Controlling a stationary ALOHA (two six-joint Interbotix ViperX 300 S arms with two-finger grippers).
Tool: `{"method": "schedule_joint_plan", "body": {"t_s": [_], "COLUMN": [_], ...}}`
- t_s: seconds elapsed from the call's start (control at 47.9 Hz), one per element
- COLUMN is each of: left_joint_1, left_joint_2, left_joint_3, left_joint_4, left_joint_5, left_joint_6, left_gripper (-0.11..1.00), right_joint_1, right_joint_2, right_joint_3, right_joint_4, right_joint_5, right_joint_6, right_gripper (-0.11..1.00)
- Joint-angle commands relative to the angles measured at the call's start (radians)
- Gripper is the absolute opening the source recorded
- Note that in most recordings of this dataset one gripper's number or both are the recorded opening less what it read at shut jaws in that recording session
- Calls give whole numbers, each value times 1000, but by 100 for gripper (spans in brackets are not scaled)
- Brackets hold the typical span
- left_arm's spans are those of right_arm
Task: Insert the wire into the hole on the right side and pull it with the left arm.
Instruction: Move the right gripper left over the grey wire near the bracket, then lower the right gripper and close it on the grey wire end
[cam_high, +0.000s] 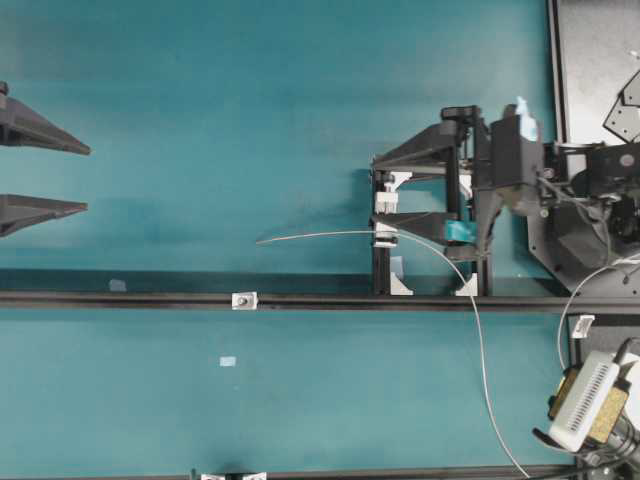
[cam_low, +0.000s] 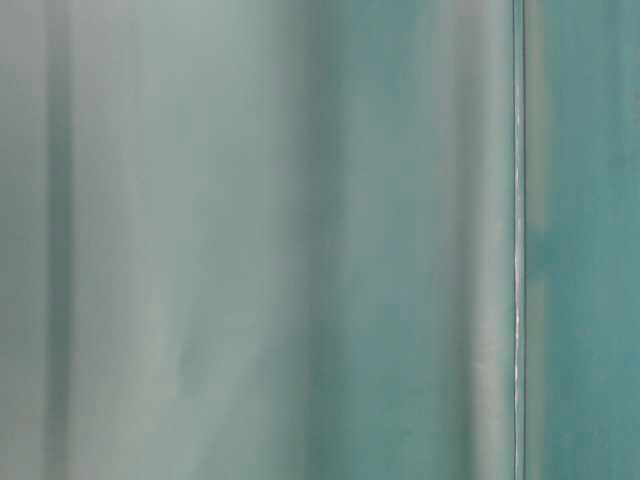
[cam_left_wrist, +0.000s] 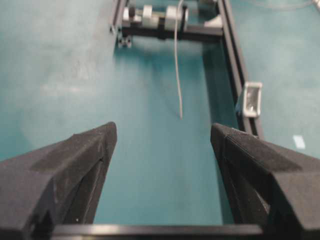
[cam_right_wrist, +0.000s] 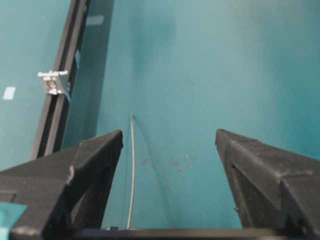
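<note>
well, the wire (cam_high: 330, 236) poked left through the white clamp (cam_high: 385, 236), its thin, springy, probably slippery tip free. left hand (cam_high: 85, 178) and right hand (cam_high: 378, 190) both gaped empty; grip near that tip.

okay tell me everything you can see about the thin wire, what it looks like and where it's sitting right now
The wire is very thin, silver-grey and stiff-looking, gently curved. In the overhead view it passes through the white clamp block on the black frame; its free tip pokes out leftward over the teal table, while the rest arcs down toward the bottom edge. Neither end effector holds it: the left one stands open far away, the right one open around it.
</note>
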Motion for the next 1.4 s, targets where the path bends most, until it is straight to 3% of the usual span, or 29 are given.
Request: {"method": "schedule_joint_plan", "body": {"t_s": [0.0, 0.522, 1.378], "left_joint_1": [8, 11, 11], "left_joint_2": [35, 247, 419], "left_joint_3": [-12, -67, -133], "left_joint_4": [-2, -3, -2], "left_joint_5": [-3, -6, -31], "left_joint_6": [0, -2, -2], "left_gripper": [93, 93, 93], "right_joint_1": [5, 35, 37], "right_joint_2": [28, 238, 472], "right_joint_3": [-35, -109, -187], "right_joint_4": [-2, -3, -2], "right_joint_5": [-2, -5, -97], "right_joint_6": [2, 2, 2], "right_gripper": [86, 86, 86]}}
